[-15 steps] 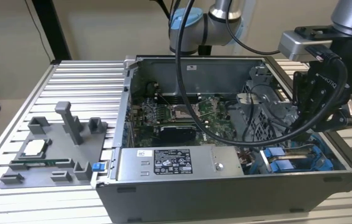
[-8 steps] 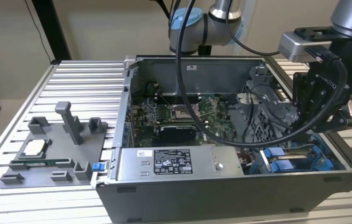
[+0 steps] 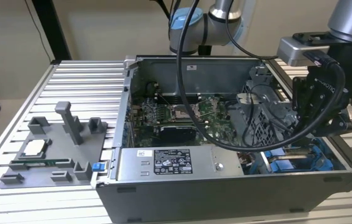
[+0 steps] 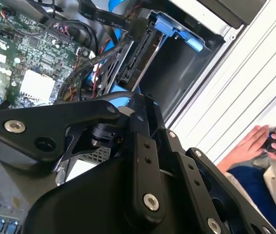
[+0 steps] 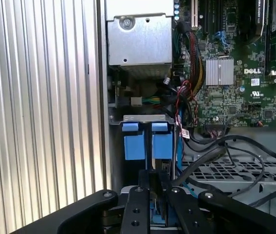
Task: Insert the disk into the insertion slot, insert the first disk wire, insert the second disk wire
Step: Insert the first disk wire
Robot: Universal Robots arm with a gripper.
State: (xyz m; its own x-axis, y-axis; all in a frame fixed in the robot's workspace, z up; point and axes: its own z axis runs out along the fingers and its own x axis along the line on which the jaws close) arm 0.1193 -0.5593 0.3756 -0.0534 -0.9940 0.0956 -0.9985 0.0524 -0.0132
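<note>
My black gripper [image 3: 318, 134] reaches down into the right front corner of the open PC case [image 3: 226, 186]. In the first wrist view its fingers [image 5: 145, 187] stand close together, with blue plastic of the disk [image 5: 152, 212] between them. The second wrist view shows the disk [image 4: 137, 56] on edge, connector side showing, with a blue carrier tab [image 4: 176, 29] at its end. It sits at the mouth of the insertion slot [image 5: 142, 118], a grey bay with blue tabs [image 5: 132, 142]. How deep it sits is hidden by the gripper. Black cables [image 5: 211, 161] hang loose beside the bay.
A grey labelled power-supply box [image 3: 170, 163] lies along the case front, with the motherboard [image 3: 176, 116] behind it. A perforated metal cage [image 5: 235, 170] flanks the bay. A grey fixture with small parts [image 3: 45, 154] sits on the ribbed table [image 3: 82, 88]. A person's hands [image 4: 262, 141] are beyond the case.
</note>
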